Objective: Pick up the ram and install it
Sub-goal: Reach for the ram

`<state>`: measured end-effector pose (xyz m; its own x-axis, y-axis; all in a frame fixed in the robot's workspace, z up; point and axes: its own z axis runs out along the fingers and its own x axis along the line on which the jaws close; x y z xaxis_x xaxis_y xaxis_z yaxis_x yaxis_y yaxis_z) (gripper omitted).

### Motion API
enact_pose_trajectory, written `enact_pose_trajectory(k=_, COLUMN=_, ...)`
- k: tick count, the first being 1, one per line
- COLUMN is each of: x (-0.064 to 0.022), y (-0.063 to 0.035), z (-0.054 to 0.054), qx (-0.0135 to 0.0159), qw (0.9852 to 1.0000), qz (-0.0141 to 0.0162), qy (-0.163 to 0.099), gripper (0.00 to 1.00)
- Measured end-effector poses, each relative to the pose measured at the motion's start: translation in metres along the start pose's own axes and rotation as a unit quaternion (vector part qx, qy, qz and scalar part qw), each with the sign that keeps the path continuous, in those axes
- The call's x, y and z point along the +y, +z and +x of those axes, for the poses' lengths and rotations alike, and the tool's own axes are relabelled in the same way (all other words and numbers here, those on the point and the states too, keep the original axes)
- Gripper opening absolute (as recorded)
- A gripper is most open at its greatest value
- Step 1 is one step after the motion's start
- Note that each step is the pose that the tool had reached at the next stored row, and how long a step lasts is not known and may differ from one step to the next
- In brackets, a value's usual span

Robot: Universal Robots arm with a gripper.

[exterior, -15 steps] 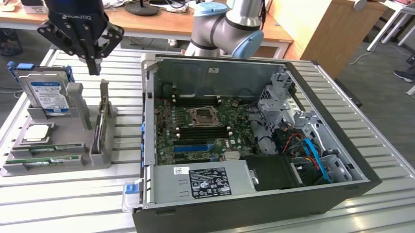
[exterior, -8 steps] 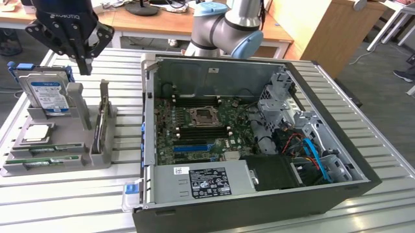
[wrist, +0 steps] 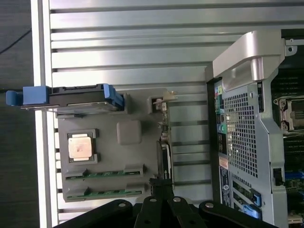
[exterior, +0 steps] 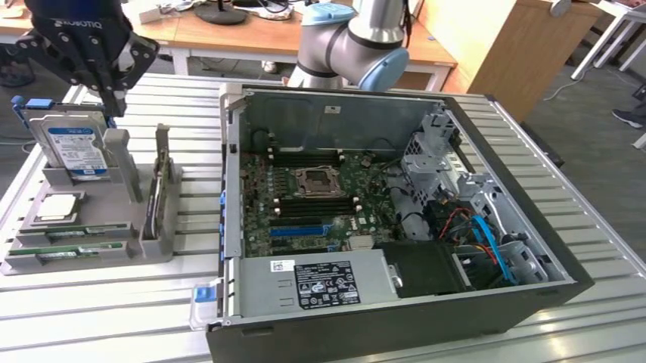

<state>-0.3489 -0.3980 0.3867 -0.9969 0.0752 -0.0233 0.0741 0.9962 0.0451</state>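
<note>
Ram (exterior: 85,230) not yet picked up.
Fingers (exterior: 108,97) closed on nothing, the gripper (exterior: 111,107) hung over the parts holder (exterior: 156,246) where the ram lay.

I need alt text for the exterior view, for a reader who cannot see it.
On the exterior view's left, the shut end effector hangs above a gray holder with a hard drive, a processor and two ram sticks. An open computer case lies beside it, motherboard visible.

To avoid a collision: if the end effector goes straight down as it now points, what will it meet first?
Probably the upright card in the gray holder, not the ram; depth is unclear.
</note>
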Motion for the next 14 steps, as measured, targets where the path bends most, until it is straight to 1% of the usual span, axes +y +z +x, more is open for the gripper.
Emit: enact_pose_trajectory(k=14, x=-0.0025, y=0.0001, z=0.034, qx=0.0000, qw=1.0000, qz=0.0000, qy=0.000, gripper=0.10)
